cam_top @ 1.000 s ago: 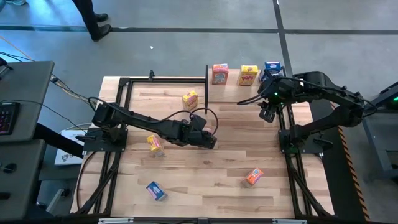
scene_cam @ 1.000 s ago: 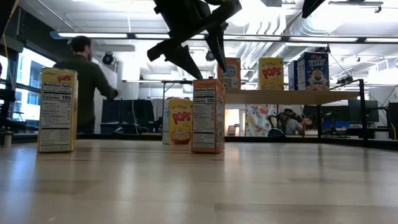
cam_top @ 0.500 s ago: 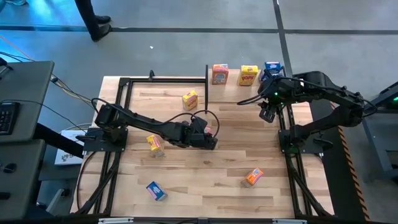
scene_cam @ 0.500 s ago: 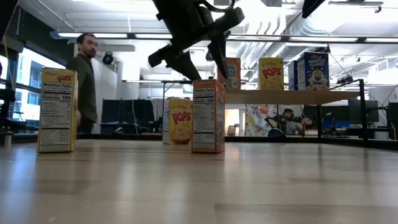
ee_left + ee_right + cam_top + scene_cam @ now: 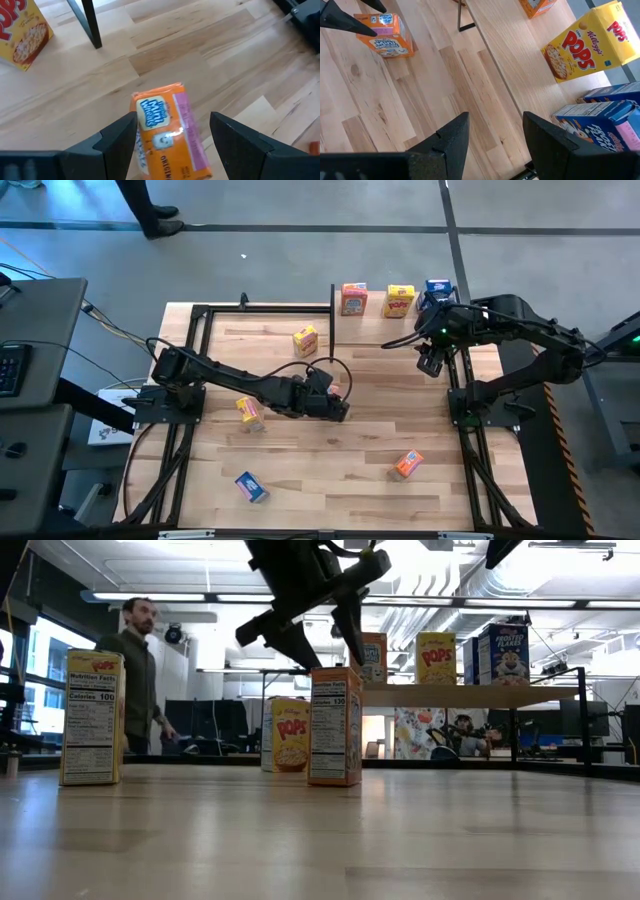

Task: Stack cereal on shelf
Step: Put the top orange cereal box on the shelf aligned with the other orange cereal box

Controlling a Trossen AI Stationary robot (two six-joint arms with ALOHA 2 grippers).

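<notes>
An orange cereal box (image 5: 335,727) stands upright on the table near its middle; it also shows in the left wrist view (image 5: 167,132). My left gripper (image 5: 330,652) is open just over its top, one finger to either side (image 5: 173,117); I see no touch. The shelf (image 5: 450,695) at the far right carries an orange box (image 5: 372,658), a yellow box (image 5: 435,658) and two blue boxes (image 5: 505,653), all upright. My right gripper (image 5: 496,116) is open and empty, above the table beside the shelf's near edge (image 5: 430,360).
On the table stand a yellow box (image 5: 305,340) toward the far side and another yellow box (image 5: 248,412) at the left. A blue box (image 5: 250,486) and an orange box (image 5: 407,465) lie near the front edge. A person (image 5: 138,675) stands behind the table.
My left gripper has stayed open above the orange box and has tipped only a little. The box has not moved. The person behind the table has turned around.
</notes>
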